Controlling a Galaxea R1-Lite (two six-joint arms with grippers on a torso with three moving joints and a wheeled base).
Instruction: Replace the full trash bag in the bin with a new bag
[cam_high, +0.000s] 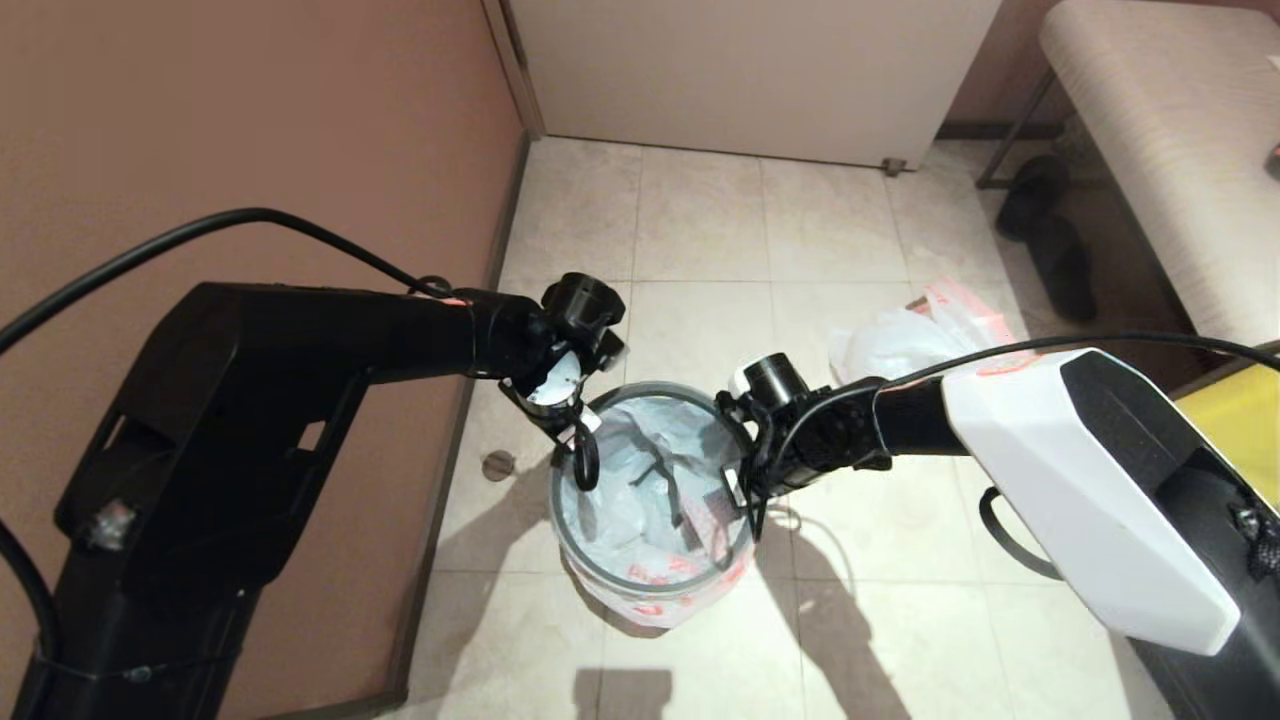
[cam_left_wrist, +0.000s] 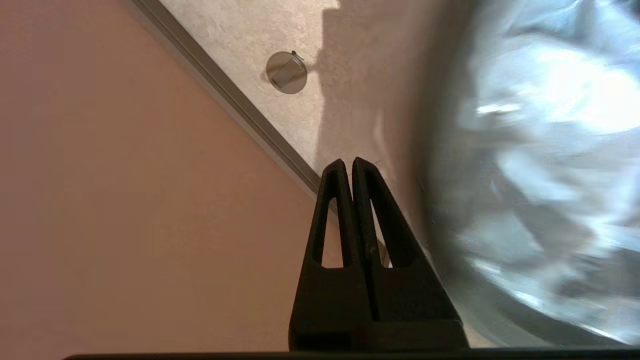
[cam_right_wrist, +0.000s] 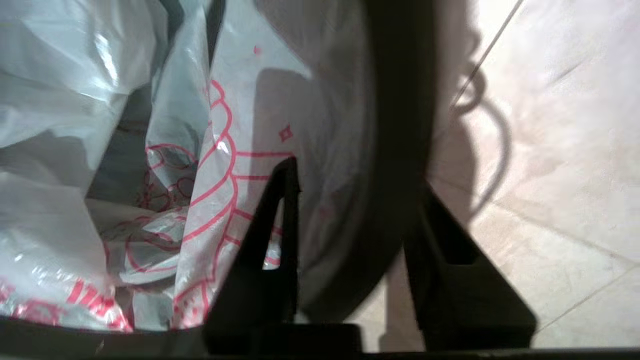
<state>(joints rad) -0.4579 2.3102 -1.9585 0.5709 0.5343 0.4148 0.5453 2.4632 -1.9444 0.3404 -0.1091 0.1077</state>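
Bin (cam_high: 651, 560) on floor tiles, centre, nearest. New bag (cam_high: 640, 480), red cartoon print, lines it, edge folded over grey ring rim (cam_high: 690, 392).

Right gripper (cam_right_wrist: 350, 200) at bin's right edge: fingers spread, straddling rim, one inside against liner, one outside; nothing pinched.

Left gripper (cam_left_wrist: 348, 167) at bin's left edge, just outside rim: fingers pressed together, empty.

Full trash bag (cam_high: 920, 335) farther, right, on floor, behind right arm.

Likely next: tuck liner; rim curves between right fingers, right arm nearer.
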